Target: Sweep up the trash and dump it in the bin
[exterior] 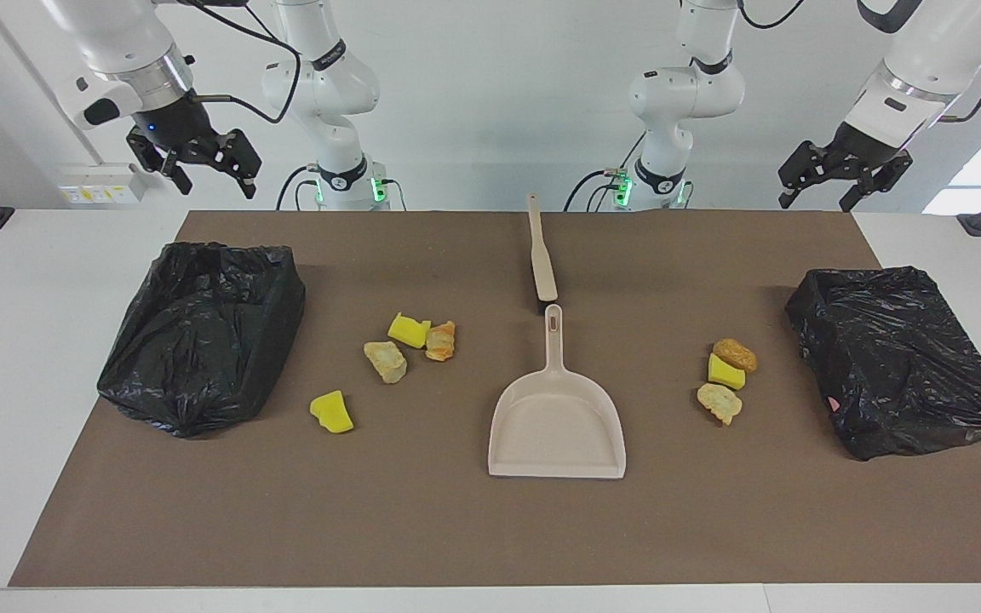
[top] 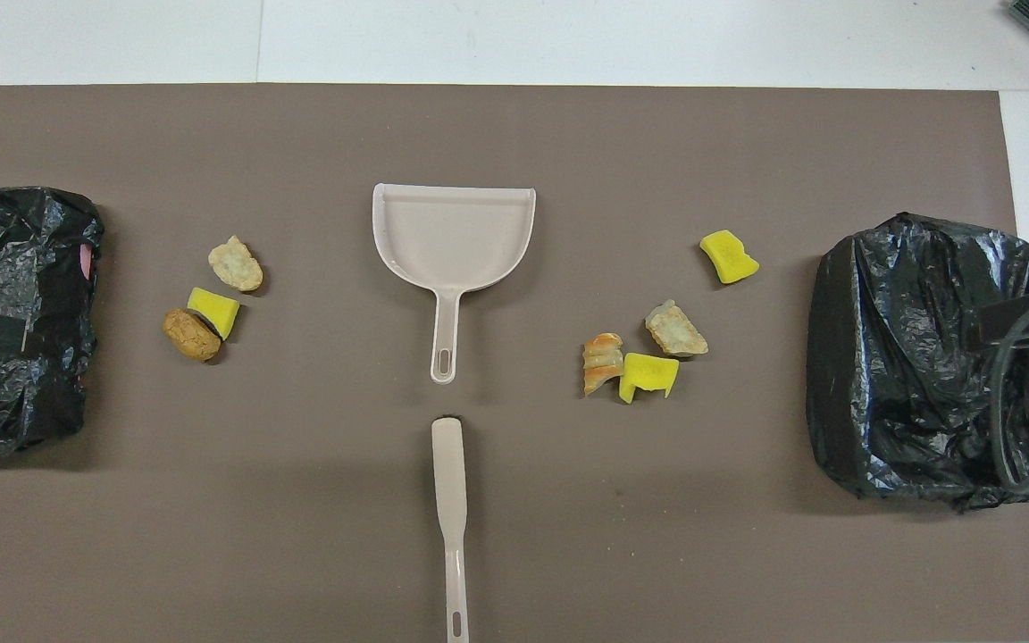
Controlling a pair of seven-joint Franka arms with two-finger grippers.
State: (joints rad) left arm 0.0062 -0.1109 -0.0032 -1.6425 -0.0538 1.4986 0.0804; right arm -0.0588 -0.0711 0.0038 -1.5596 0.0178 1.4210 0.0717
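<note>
From the facing view, the trash sits in two clusters on the brown mat (exterior: 456, 528): four scraps (exterior: 410, 332) toward the right arm's end, three scraps (exterior: 726, 372) toward the left arm's end. They look light and spongy or crumbly, likely to roll, so sweeping suits them better than pinching. The brush (exterior: 542, 255) lies nearer the robots than the dustpan (exterior: 557, 426); both offer slim, stiff handles to grab. Right gripper (exterior: 205, 170) and left gripper (exterior: 823, 183) hang raised, jaws spread, holding nothing.

From overhead, each black-bagged bin (top: 916, 348) and its twin (top: 14, 313) shows no scraps inside that I can make out; the dustpan's tray is bare.
</note>
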